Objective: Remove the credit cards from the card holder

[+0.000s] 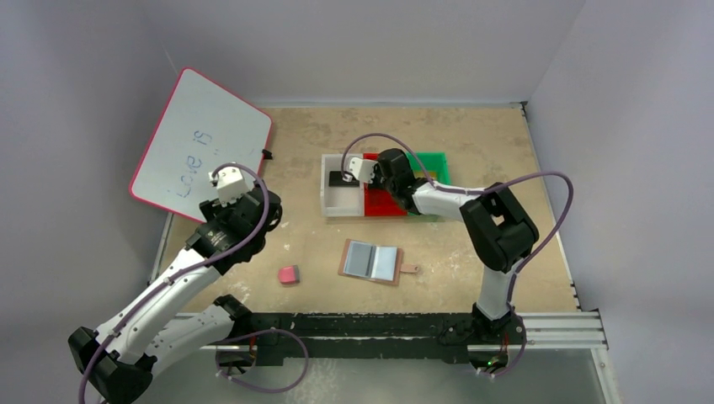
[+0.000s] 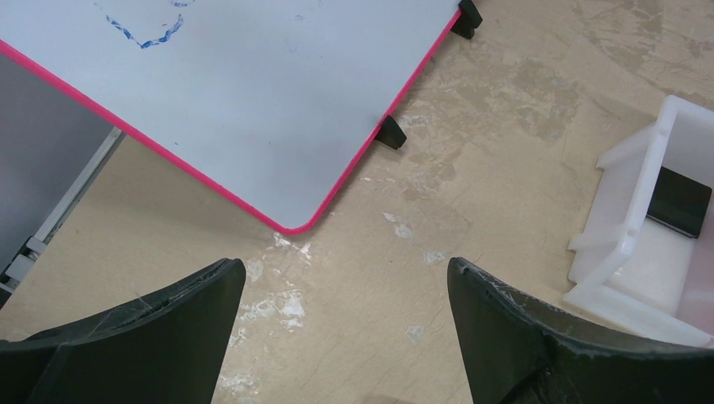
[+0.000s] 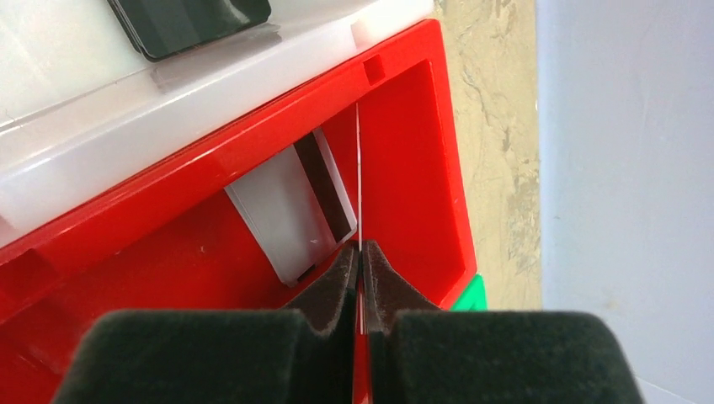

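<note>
Clearly the right gripper (image 3: 360, 257) is pressed together on a thin card (image 3: 359, 168), held edge-on above the red bin (image 3: 421, 126) at the far side of the table (image 2: 505, 126). A silver-grey card (image 3: 290, 215) lies in that bin just to the left of it, and a black card (image 2: 678, 202) lies in the white bin (image 2: 623, 244) next to it. To do this well, I think the arm should go lower before letting go — a card dropped on its edge may bounce out — and release away from the wall. The card holder (image 1: 370, 261) lies open, nearer to the bases. The left gripper (image 2: 345, 269) hangs spread above the table.
</note>
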{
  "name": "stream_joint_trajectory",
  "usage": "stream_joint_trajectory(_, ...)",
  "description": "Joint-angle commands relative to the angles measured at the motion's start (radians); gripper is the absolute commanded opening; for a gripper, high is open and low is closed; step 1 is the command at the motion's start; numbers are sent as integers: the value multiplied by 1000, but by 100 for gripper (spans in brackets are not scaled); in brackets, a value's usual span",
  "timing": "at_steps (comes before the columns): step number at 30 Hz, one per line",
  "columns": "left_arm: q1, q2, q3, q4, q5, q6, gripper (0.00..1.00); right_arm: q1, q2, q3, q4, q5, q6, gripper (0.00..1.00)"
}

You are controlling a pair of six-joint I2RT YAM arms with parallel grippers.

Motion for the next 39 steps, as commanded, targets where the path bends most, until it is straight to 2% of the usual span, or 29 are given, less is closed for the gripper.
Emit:
stream_joint_trajectory(1, 5, 0, 20, 4, -24, -1, 91, -4, 8, 59, -33, -28, -34, 5)
stream_joint_trajectory(6, 4, 6, 20, 3, -25, 1, 91, -3, 31, 74, -51, -37, -38, 6)
stream_joint_trajectory(7, 5, 7, 20, 2, -25, 1, 91, -4, 30, 73, -53, -43, -40, 7)
stream_joint_trajectory(9, 5, 10, 20, 3, -25, 1, 91, -4, 29, 69, -64, -55, -46, 17)
stream_joint_trajectory(11, 4, 13, 19, 2, -25, 1, 90, -4, 30, 67, -68, -56, -51, 20)
stream_joint_trajectory(16, 4, 21, 20, 1, -21, 3, 90, -5, 34, 74, -91, -57, -53, 22)
stream_joint_trajectory(20, 4, 26, 19, 1, -18, 6, 90, -5, 26, 64, -104, -67, -49, 29)
stream_joint_trajectory(29, 4, 24, 11, 6, -14, 16, 90, -13, 35, 60, -87, -41, -28, 32)
stream_joint_trajectory(30, 4, 25, 11, 6, -13, 16, 90, -13, 36, 62, -88, -36, -23, 38)
stream_joint_trajectory(34, 5, 35, 11, 2, -7, 16, 90, -13, 31, 59, -85, -33, -15, 45)
stream_joint_trajectory(39, 4, 48, 11, 3, -3, 21, 90, -13, 19, 55, -64, -34, 4, 46)
